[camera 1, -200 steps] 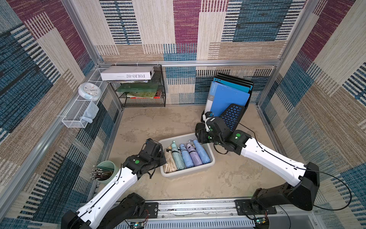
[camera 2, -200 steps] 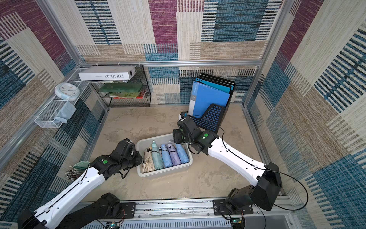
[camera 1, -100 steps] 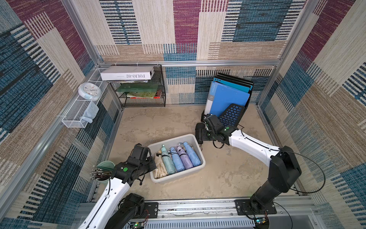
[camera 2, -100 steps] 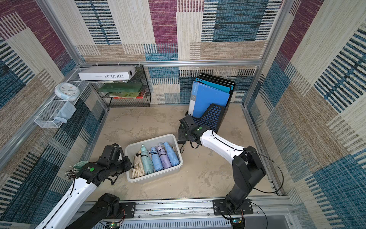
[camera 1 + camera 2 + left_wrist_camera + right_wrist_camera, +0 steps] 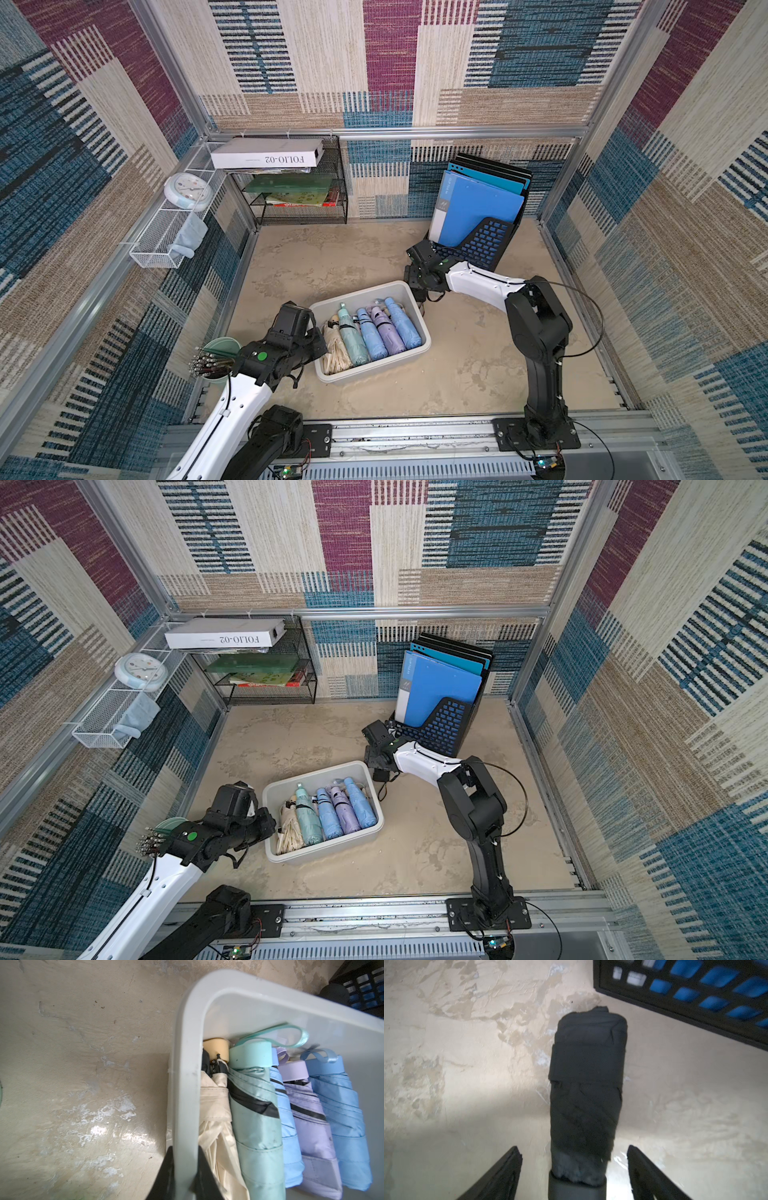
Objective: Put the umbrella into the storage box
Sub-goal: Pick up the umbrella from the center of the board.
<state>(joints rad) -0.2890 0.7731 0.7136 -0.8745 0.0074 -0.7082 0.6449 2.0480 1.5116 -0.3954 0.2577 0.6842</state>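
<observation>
Five umbrellas (image 5: 376, 336) crowd storage box (image 5: 374, 376); file holder (image 5: 469, 255) near black umbrella (image 5: 587, 1084).

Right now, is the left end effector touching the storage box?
Touching. The left wrist view shows the left end effector clamped on the storage box rim.

Left arm (image 5: 232, 411) first: a long white shell running into chunky black joints, with a round green dot (image 5: 261, 355) on the black wrist housing. Now the right arm (image 5: 478, 282): white forearm, matte black upper link (image 5: 540, 332), and a thin black cable (image 5: 599, 308) looping off it. Black base plates (image 5: 509, 440) underneath, dotted with silver screws. And the fingers (image 5: 500, 1176): flat, black, tapered blades.
</observation>
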